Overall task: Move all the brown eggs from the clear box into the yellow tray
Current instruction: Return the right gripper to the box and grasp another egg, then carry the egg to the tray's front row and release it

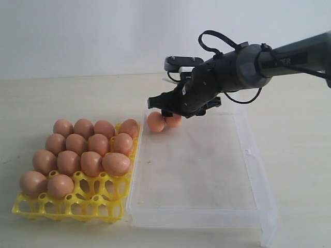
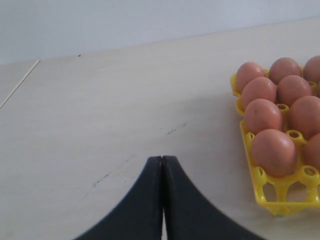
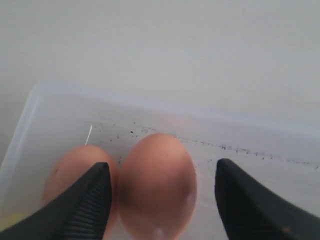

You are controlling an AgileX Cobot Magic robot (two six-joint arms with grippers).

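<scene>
Two brown eggs lie in the far left corner of the clear box (image 1: 248,155): one (image 1: 156,122) against the corner and one (image 1: 174,121) beside it. My right gripper (image 1: 178,111) hangs over them, open. In the right wrist view the nearer egg (image 3: 157,185) sits between the fingers; one finger is wedged between it and the other egg (image 3: 70,170), and the other finger stands apart. Several brown eggs (image 1: 83,150) fill cups of the yellow tray (image 1: 77,204). My left gripper (image 2: 162,159) is shut and empty over bare table, beside the tray (image 2: 280,195).
The yellow tray sits tight against the clear box's left wall. Its front row has open cups (image 1: 98,201). The rest of the box floor (image 1: 196,170) holds nothing. The left arm does not show in the exterior view.
</scene>
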